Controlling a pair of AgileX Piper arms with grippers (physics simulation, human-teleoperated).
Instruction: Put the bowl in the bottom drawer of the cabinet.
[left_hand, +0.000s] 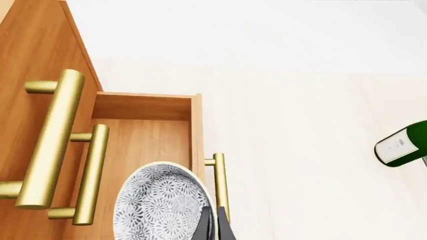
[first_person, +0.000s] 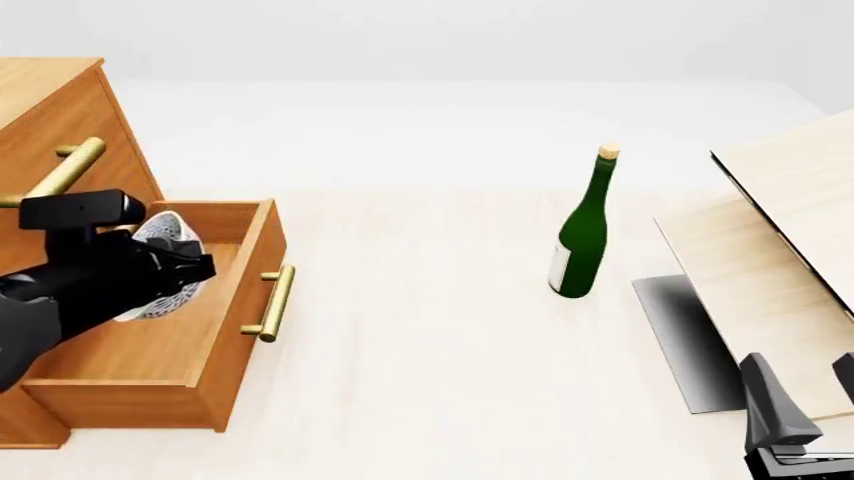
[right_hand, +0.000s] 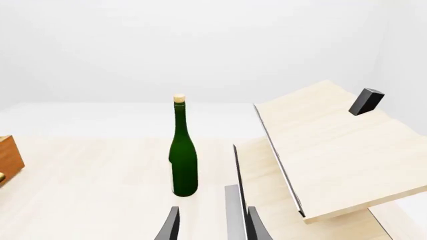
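Note:
The white speckled bowl (left_hand: 160, 205) hangs tilted on its edge over the open bottom drawer (first_person: 147, 340) of the orange-brown cabinet (first_person: 60, 120). My left gripper (first_person: 187, 268) is shut on the bowl's rim. In the left wrist view its dark fingers (left_hand: 212, 225) pinch that rim beside the drawer's front board. In the front view the arm hides most of the bowl (first_person: 166, 234). My right gripper (first_person: 805, 395) stands open and holds nothing at the near right, far from the cabinet. The right wrist view shows its fingertips (right_hand: 171, 224) spread apart.
A tall green bottle (first_person: 583, 230) stands mid-table, right of the drawer's brass handle (first_person: 274, 302). Pale wooden boards (first_person: 787, 190) slope at the right, over a grey plate (first_person: 681, 335). A dark block (right_hand: 366, 101) sits on the upper board. Upper drawer handles (left_hand: 53, 140) jut out above the bowl.

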